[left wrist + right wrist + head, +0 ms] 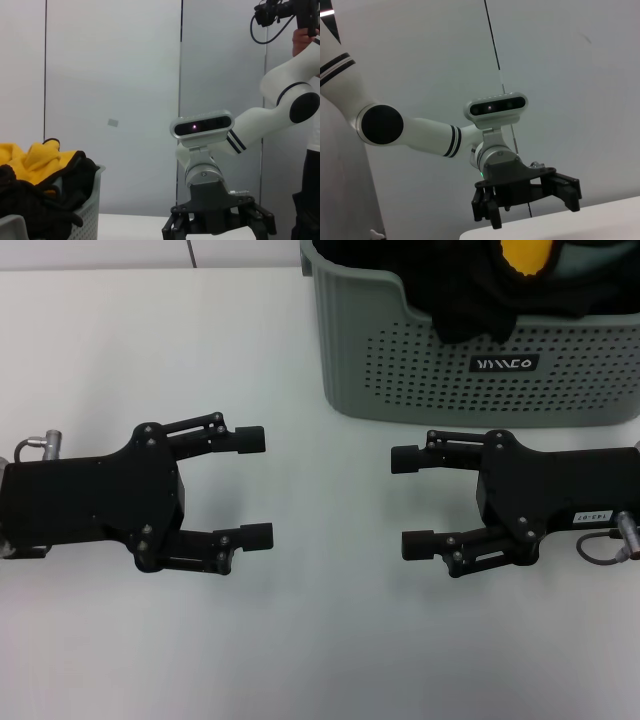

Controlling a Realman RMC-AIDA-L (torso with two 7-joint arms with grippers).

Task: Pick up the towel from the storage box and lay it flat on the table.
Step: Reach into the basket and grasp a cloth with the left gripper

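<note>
The grey-green storage box (480, 370) stands at the far right of the white table (300, 640). The towel (525, 255) lies bunched inside it, a patch of yellow showing among dark folds that hang over the front rim. In the left wrist view the towel (35, 157) heaps yellow above the storage box (87, 210). My left gripper (255, 485) is open and empty, low over the table at the left. My right gripper (412, 502) is open and empty, just in front of the box. The two grippers face each other.
The right arm's gripper (217, 222) shows far off in the left wrist view, and the left arm's gripper (527, 195) in the right wrist view. A white wall stands behind the table.
</note>
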